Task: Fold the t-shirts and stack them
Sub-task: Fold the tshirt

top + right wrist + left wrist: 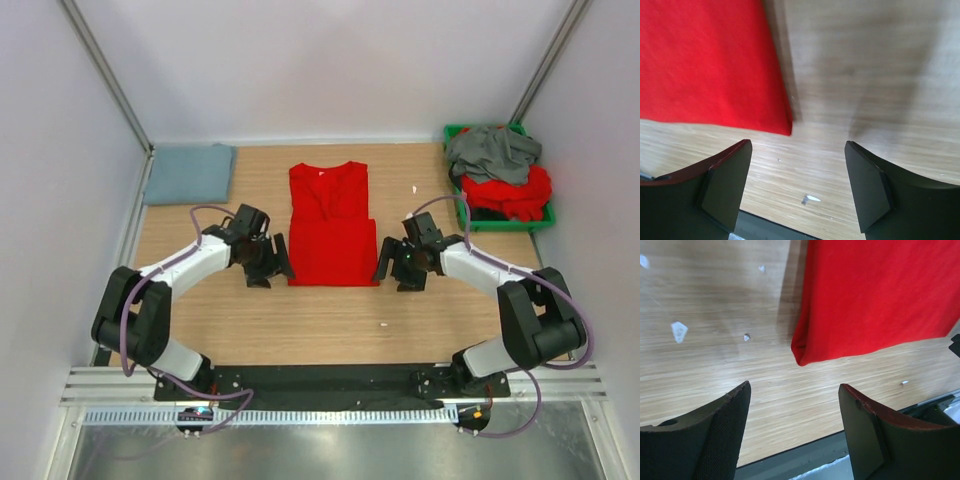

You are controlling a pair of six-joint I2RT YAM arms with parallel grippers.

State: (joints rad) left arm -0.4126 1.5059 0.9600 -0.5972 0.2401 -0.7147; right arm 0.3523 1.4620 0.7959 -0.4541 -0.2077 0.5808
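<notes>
Overhead view of the bench (330,325), with both wrist views. A red shirt (332,225) lies flat at the centre, collar toward the far edge and its lower part doubled up over the body, so that the near half is a thicker rectangle.

The left gripper (270,272) sits low, just beside the shirt's near-left corner. Its jaws are spread and hold nothing. The left wrist view shows bare wood between the fingers (715,435), and the folded corner lies just ahead of them, apart from both. The right gripper (398,275) mirrors it at the near-right corner, with its jaws likewise spread and empty and the corner lying just ahead and to one side of the gap.

A blue-grey shirt (189,172) lies folded in the far-left corner, well apart from the arms. A green bin (510,224) stands in the far-right corner, and in it a grey shirt (493,152) is crumpled on top of more red shirts (510,192), which spill over the rim. Small white flecks (679,331) dot the wood beside the central shirt. Nothing lies between either gripper and the cloth. White walls close in the bench at the left, the far side and the right.
</notes>
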